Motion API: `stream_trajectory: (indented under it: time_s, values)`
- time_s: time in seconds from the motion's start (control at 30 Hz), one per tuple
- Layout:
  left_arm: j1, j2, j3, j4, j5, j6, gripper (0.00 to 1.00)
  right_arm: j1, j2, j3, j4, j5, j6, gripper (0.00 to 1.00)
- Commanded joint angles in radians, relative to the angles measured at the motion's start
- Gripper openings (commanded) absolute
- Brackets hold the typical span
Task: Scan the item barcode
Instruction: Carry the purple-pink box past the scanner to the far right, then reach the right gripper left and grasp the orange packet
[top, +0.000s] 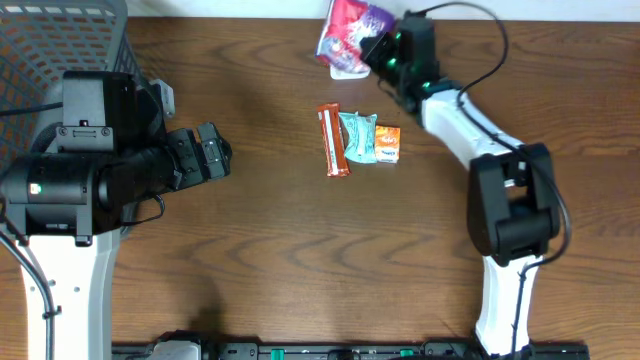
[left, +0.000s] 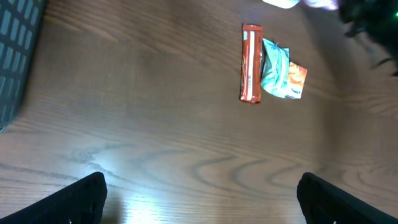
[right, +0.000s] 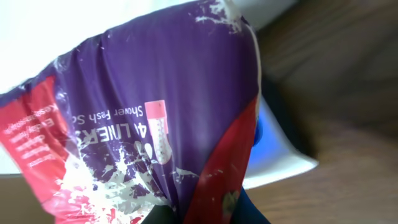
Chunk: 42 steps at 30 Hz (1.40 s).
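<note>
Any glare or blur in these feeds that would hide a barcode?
Left wrist: glare patch on the table near the bottom edge, the snack bar sharp. Right wrist: the purple-and-red packet fills the frame, slightly soft, blown-out white behind it. Overhead: even light, sharp.

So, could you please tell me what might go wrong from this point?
The right gripper seems to pinch the purple pouch by one edge, so the thin film may slip or droop. The pouch is crinkled and no barcode shows in the wrist view, so a read may fail.
</note>
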Motion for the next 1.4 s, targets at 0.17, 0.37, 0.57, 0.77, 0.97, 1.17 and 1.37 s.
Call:
stream_trajectory:
  time_s: [0.17,0.37,0.57,0.77,0.97,1.17,1.37]
  values:
    - [-0.003,0.001,0.016,-0.001,0.004,0.010,0.98,-0.245,-0.232,0.155,-0.478,0.264,-0.244,0.01]
    - [-0.003,0.001,0.016,0.000,0.004,0.010,0.98,-0.497,-0.243,0.153,-0.713,0.280,-0.352,0.01]
    - [-0.003,0.001,0.016,-0.001,0.004,0.010,0.98,-0.706,-0.206,0.146,-0.811,0.293,-0.352,0.04]
    - [-0.003,0.001,0.016,0.000,0.004,0.010,0.98,-0.850,-0.137,0.146,-0.869,0.309,-0.352,0.98]
    - [-0.003,0.001,0.016,0.000,0.004,0.010,0.98,-0.896,-0.134,0.147,-0.914,0.063,-0.385,0.99]
    - [-0.003,0.001,0.016,0.000,0.004,0.010,0.98,-0.857,-0.259,0.147,-0.901,-0.170,-0.398,0.99]
    - [-0.003,0.001,0.016,0.000,0.004,0.010,0.98,-0.760,-0.349,0.147,-0.964,-0.494,-0.520,0.99]
